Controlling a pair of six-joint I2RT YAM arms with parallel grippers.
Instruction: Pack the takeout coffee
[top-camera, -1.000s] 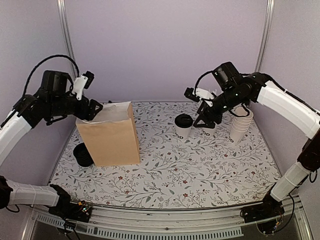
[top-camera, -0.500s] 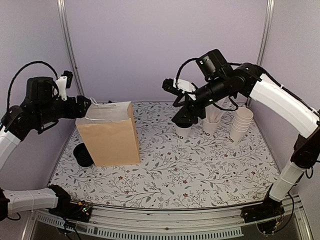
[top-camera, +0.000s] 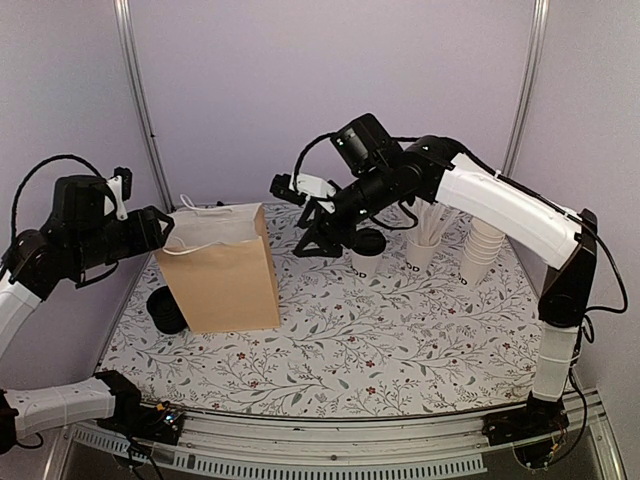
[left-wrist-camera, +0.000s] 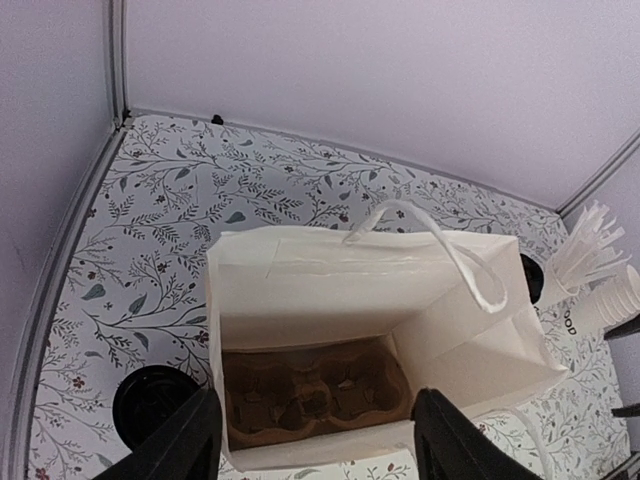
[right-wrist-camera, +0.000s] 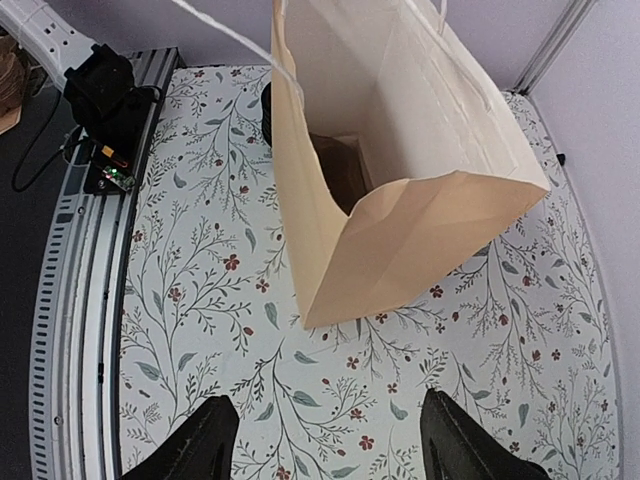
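One takeout coffee (top-camera: 366, 252), a white cup with a black lid, stands right of centre, partly behind my right arm. The brown paper bag (top-camera: 222, 270) stands open at the left. In the left wrist view a cardboard cup carrier (left-wrist-camera: 310, 395) lies on the bag's (left-wrist-camera: 330, 290) floor, with no cup in it. My left gripper (top-camera: 160, 232) hangs open at the bag's upper left rim, holding nothing (left-wrist-camera: 315, 450). My right gripper (top-camera: 308, 232) is open and empty between the bag and the coffee. In its wrist view it looks down on the bag (right-wrist-camera: 400, 180) and the table (right-wrist-camera: 325, 445).
A black round lidded thing (top-camera: 165, 310) sits on the table against the bag's left side. A white cup of straws (top-camera: 420, 245) and a stack of lidless white cups (top-camera: 482, 250) stand at the back right. Purple walls close in the back and both sides.
My right arm has swung left, away from the coffee and toward the bag, with nothing in its jaws. The left gripper has drawn back slightly from the bag's rim.
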